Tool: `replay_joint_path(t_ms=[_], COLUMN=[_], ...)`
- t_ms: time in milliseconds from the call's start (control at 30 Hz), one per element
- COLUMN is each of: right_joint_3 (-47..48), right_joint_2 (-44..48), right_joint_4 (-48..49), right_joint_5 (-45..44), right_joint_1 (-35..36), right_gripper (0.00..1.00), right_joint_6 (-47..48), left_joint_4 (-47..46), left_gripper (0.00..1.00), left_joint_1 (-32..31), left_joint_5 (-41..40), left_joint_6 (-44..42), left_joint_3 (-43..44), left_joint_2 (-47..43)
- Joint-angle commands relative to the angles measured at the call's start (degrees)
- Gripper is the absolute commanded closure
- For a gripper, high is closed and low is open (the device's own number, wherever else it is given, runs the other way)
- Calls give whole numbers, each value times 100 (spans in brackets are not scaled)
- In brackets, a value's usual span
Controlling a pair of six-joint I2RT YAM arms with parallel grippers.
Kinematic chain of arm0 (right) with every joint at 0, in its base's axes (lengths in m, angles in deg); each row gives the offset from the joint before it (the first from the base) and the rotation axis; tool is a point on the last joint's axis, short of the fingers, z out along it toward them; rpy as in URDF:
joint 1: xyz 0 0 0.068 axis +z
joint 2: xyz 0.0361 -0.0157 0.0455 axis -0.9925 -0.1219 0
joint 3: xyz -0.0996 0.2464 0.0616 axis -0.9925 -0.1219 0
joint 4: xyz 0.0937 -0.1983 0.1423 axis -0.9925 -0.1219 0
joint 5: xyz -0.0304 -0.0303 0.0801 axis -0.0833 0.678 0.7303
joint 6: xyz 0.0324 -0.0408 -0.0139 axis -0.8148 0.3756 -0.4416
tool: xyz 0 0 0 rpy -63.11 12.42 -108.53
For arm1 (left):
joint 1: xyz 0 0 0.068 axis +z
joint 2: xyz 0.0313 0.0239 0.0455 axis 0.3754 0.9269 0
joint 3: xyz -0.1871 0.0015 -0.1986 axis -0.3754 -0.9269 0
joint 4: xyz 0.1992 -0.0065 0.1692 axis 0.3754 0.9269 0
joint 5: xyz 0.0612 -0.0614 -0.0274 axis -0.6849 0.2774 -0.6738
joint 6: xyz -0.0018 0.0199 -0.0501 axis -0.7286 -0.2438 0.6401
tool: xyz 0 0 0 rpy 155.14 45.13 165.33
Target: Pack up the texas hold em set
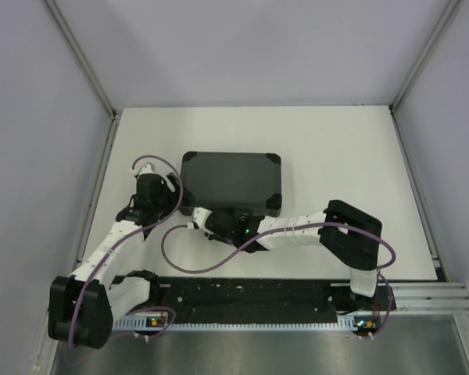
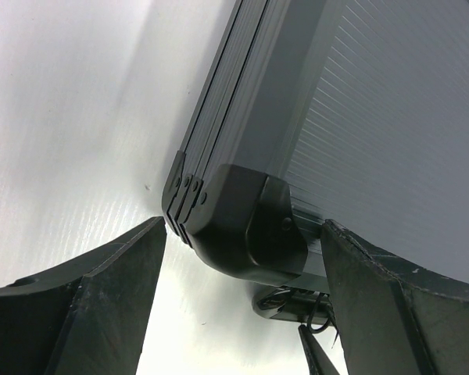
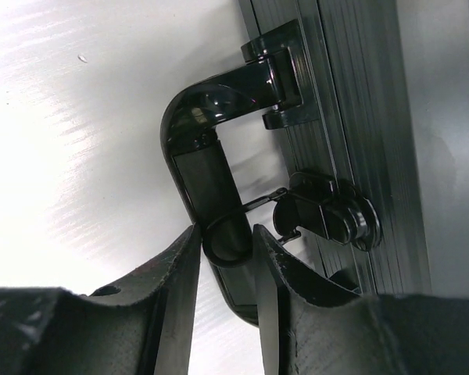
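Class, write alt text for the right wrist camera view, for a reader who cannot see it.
The right gripper straddles the glossy black handle of the closed case, one finger close on each side. Beside it a latch sits on the case's ribbed edge; the case lies on a white table.

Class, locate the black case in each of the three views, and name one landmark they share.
Top external: black case at the centre, lid shut.
Left wrist: its corner fills the centre and upper right, inside the open left pincer.
Right wrist: its front side runs down the right edge, handle gripped by the right pincer.
Shared landmark: the white table.
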Motion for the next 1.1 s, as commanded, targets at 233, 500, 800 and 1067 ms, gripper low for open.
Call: replay_joint_path(t_ms=[233,500,800,1067], right_joint_3=[453,751,1076,1393], right_joint_2=[-148,265,433,178], right_joint_4=[19,-112,-147,-236], right_joint_5=[-523,-972,-1113,-1446], right_joint_1=[60,-10,-194,-291], right_gripper=[91,100,100,100], right_joint_6=[40,234,410,357], left_joint_4=[714,731,731,661], left_gripper=[16,16,16,17], left_joint_1=[121,138,139,139], left_joint_5=[-291,-265,-239,-115], left_joint_6=[-379,-379,-362,-335], left_joint_3=[-236,-245,-245,-114], left_joint_2=[167,123,167,307])
